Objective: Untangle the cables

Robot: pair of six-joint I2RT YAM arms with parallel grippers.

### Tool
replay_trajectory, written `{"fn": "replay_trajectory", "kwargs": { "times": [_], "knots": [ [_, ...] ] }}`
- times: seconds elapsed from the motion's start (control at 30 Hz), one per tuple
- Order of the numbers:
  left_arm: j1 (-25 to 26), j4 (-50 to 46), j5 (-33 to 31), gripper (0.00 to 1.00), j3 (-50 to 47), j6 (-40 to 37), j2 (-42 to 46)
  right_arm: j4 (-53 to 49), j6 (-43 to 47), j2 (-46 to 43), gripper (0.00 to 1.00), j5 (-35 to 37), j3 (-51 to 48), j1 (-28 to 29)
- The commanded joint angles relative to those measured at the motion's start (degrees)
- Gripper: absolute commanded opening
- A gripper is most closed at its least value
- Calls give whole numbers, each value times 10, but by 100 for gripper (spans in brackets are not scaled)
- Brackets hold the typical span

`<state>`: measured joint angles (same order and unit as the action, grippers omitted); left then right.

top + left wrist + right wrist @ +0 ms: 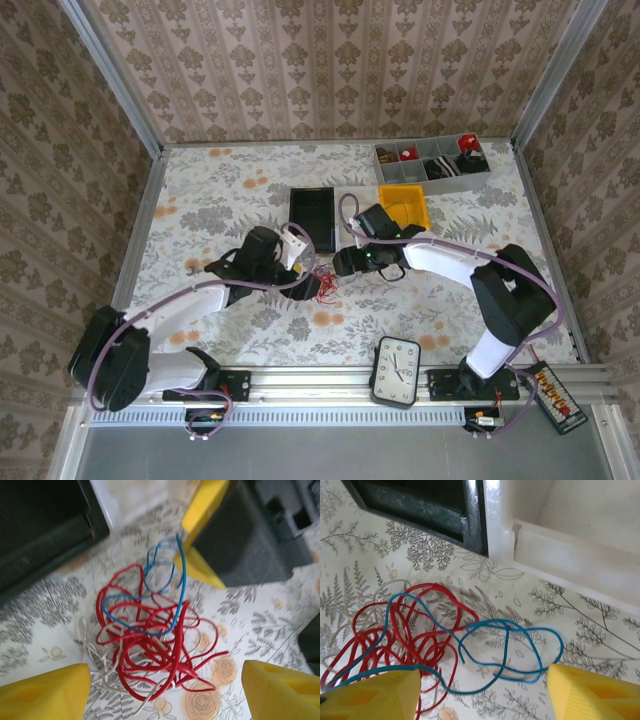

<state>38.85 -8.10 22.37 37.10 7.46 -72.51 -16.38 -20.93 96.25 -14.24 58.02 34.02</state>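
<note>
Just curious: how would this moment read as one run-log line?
cables: tangled heap on table | left pincer: open over heap | right pincer: open by blue wire

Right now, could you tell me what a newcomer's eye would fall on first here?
A tangle of red, blue and whitish cables lies mid-table on the floral tabletop. Behind it sit a black tray and a bright yellow bin; a white-faced clock lies at the near edge.

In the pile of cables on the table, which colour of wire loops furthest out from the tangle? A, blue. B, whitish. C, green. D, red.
A: in the right wrist view the blue wire sprawls in wide loops beyond the bunched red wires.
</note>
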Motion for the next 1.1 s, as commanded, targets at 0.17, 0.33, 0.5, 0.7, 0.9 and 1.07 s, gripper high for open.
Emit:
{"fn": "replay_trajectory", "kwargs": {
  "times": [0.17,0.33,0.5,0.7,0.9,1.07],
  "knots": [
    [29,17,-46,71,24,-8,-107,-7,-5,72,60,58,42,3],
    [30,55,-53,47,24,7,-146,-11,-17,85,21,86,21,-2],
    [29,90,-77,13,14,35,-159,-13,-54,40,0,120,-27,-40],
    [12,94,-127,0,9,59,-162,-18,-149,-69,0,153,-124,-125],
    [0,94,-129,0,9,57,-166,-40,-213,-173,0,165,-192,-201],
    [3,92,-127,0,19,49,-177,-38,-208,-223,0,164,-199,-208]
  ]
}}
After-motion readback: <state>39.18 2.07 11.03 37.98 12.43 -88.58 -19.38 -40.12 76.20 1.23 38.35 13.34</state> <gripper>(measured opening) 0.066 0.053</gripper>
